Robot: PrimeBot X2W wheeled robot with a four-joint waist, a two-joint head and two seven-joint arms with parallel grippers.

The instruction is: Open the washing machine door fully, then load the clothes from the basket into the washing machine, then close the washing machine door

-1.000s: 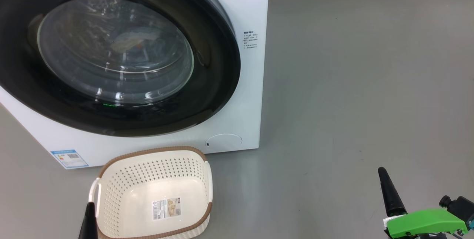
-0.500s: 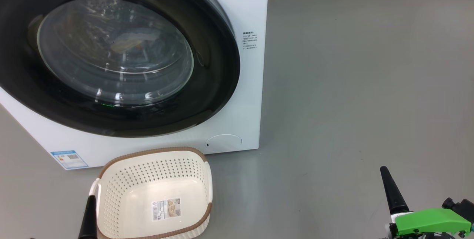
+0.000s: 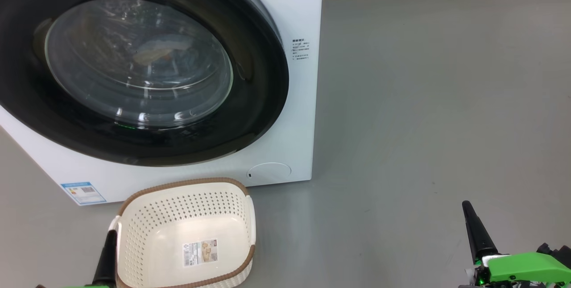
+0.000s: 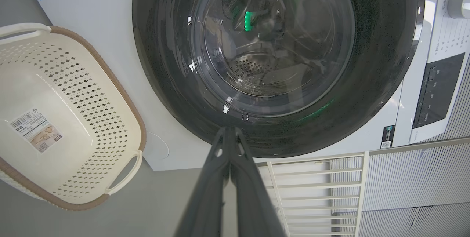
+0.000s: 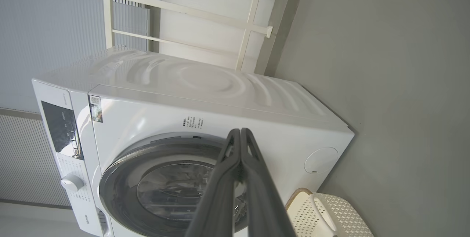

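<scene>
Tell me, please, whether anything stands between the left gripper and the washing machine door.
Nothing visible does. In the left wrist view the shut left gripper points straight at the closed washing machine door across open space. The basket sits off to one side, out of that line.

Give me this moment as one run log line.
door shut | basket empty, before washing machine | clothes behind door glass | left claw shut by basket | right claw shut, empty
</scene>
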